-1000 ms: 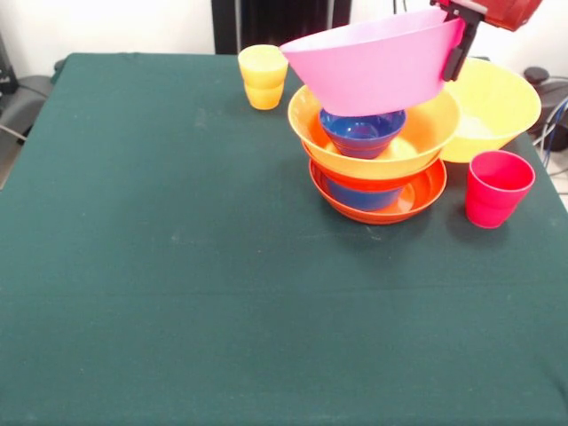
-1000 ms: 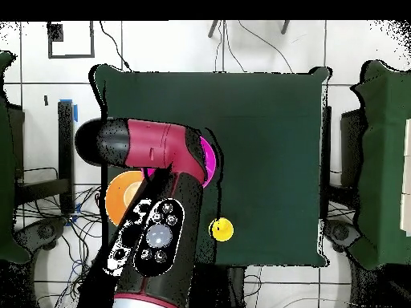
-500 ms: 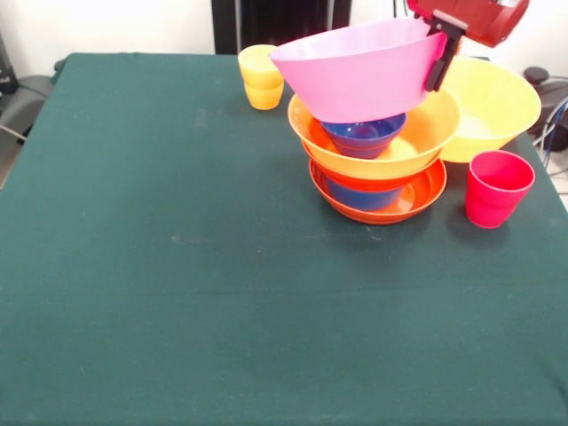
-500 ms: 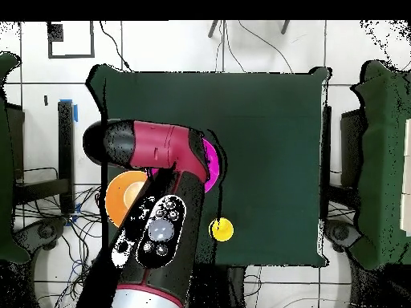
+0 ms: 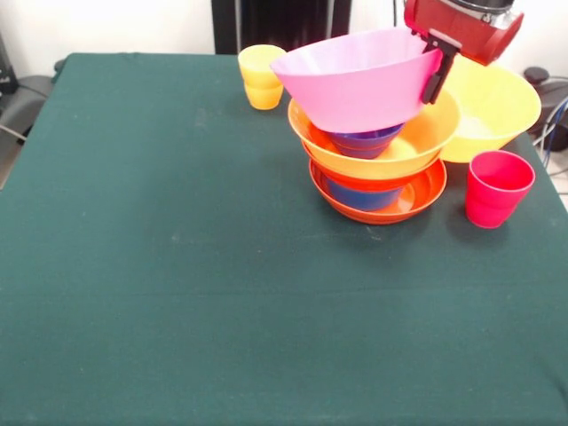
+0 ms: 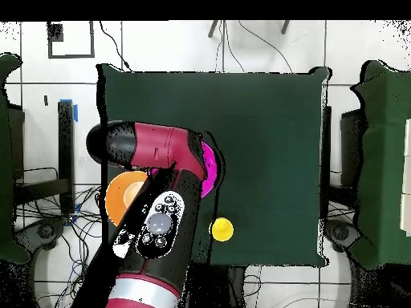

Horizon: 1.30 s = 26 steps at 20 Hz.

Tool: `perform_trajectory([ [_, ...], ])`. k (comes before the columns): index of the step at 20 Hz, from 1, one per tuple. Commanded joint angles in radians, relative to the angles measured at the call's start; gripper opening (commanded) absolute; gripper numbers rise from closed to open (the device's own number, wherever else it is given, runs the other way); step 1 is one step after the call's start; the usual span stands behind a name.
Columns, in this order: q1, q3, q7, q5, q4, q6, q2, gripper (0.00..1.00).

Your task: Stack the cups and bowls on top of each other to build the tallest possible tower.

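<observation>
Front view: we see our claw (image 5: 433, 64) clamped on the tilted pink bowl (image 5: 355, 80), sitting over a blue bowl (image 5: 362, 142) nested in the orange bowl (image 5: 417, 142).

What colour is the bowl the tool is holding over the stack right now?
Pink, slightly see-through. The bowl shows best in the front view, gripped at its rim by the tool.

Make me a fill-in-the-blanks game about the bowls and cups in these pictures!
1. The end effector holds the rim of the ____ bowl.
2. Under it, inside the big orange bowl, sits a small ____ bowl.
3. The cup standing alone beside the tower is ____.
4. The cup at the table's far edge is ____.

Missing words: pink; blue; red; yellow
</observation>
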Motion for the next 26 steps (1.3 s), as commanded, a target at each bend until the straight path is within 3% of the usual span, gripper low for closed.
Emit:
perform_trajectory([
  [1,0.023,0.041,0.227,0.026,-0.034,-0.013,0.029,0.00],
  [26,0.055,-0.013,0.223,0.059,-0.044,-0.008,0.068,0.00],
])
